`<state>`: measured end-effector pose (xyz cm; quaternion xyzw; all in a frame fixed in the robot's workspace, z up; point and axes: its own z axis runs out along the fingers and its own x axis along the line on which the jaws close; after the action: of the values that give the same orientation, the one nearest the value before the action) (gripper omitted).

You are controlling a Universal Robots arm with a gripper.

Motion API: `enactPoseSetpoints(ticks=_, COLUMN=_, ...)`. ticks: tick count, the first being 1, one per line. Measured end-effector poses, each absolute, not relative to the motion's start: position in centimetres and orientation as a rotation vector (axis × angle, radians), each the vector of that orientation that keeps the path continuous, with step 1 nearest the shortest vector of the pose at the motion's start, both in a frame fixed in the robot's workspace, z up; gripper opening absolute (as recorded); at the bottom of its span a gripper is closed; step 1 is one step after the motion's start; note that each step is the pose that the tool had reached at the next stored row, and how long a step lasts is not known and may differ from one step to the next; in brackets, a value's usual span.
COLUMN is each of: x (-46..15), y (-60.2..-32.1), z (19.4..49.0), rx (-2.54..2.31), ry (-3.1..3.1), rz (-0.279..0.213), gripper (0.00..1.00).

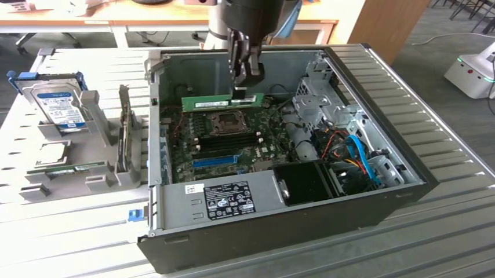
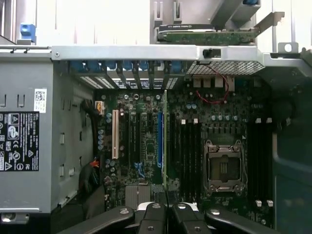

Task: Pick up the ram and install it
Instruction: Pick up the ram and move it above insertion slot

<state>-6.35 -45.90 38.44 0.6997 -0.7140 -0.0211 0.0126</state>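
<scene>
Observer: Desk (image 1: 433, 231) first. It is ribbed pale metal with long parallel slats, and it carries a dark computer case (image 1: 386, 202) lying on its side with the side panel off.

Colleague: And inside the case?

Observer: A green motherboard (image 1: 263, 147) crowded with small parts. At the near end is a grey sheet-metal power supply (image 1: 185, 202) with a black and white label. Beyond the case on the exterior view's left, a silver hard drive (image 1: 62, 107) with a blue-white label stands in a grey holder.

Colleague: Where is the ram?

Observer: The ram (image 1: 208, 102) hangs over the motherboard near the case's far wall, pinched between the narrow black fingers of the end effector (image 1: 241, 87). The grip sits toward the end on the exterior view's right.

Colleague: Which way does it point?

Observer: Its long axis runs about level from the exterior view's left to its right, parallel to the black memory slots (image 1: 224, 138). It stands on its long edge, flat face toward the camera. It is a thin green strip with a pale label.

Colleague: And from the wrist?

Observer: There the ram (image 2: 165, 146) shows edge-on, as a thin green line running away from the end effector (image 2: 168, 214), just beside a blue slot (image 2: 159, 139). I cannot tell whether it touches the board. The square metal CPU socket (image 1: 229, 121) lies close by.
</scene>
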Motion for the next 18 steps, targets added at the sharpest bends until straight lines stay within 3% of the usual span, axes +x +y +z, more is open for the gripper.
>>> enactPoseSetpoints(ticks=18, x=-5.51, y=-45.08, z=38.40, rx=2.181, ry=-2.225, rz=-0.066, gripper=0.12)
